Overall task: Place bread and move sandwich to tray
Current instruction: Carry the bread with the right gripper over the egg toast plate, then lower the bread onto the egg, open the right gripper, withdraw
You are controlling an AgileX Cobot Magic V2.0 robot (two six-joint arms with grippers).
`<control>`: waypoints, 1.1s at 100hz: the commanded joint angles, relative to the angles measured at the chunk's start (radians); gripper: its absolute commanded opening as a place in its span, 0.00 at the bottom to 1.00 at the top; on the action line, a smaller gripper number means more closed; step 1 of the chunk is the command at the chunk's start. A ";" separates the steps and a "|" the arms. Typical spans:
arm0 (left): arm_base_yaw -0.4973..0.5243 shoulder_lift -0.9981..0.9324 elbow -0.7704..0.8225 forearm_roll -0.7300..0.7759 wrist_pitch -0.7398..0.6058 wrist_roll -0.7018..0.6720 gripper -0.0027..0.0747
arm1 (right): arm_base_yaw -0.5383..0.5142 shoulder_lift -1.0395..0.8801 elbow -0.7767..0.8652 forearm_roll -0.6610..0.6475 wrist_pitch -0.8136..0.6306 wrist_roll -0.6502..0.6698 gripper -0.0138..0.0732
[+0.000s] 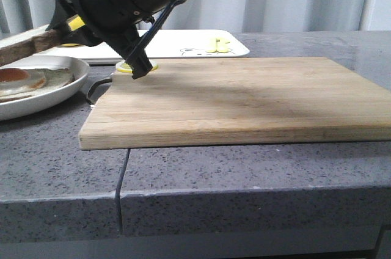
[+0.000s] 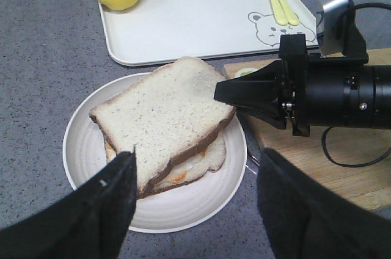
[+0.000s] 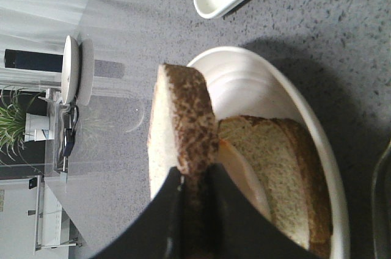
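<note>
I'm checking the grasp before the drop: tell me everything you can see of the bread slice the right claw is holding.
The bread is a thick square slice, pale and speckled, with a dark brown crust. The right claw is shut on one crust edge, its fingers pinching both faces. The slice hangs roughly flat, slightly tilted, above the egg and lower slice on the round white plate. Whether it touches them cannot be told. It looks whole and unsquashed.
</note>
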 commanded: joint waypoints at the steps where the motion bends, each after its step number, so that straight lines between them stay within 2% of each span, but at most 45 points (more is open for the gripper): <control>1: 0.002 0.007 -0.029 -0.023 -0.059 -0.004 0.56 | 0.001 -0.053 -0.035 0.060 0.032 -0.008 0.14; 33: 0.002 0.007 -0.029 -0.023 -0.059 -0.004 0.56 | 0.001 -0.053 -0.002 0.041 0.046 -0.009 0.44; 63: 0.002 0.007 -0.029 -0.023 -0.059 -0.004 0.56 | 0.001 -0.054 -0.002 0.017 0.052 -0.026 0.60; 77: 0.002 0.007 -0.029 -0.023 -0.059 -0.004 0.56 | 0.001 -0.055 -0.002 0.016 0.052 -0.027 0.64; 110: 0.002 0.007 -0.029 -0.023 -0.059 -0.004 0.56 | -0.009 -0.090 -0.002 -0.017 0.012 -0.047 0.64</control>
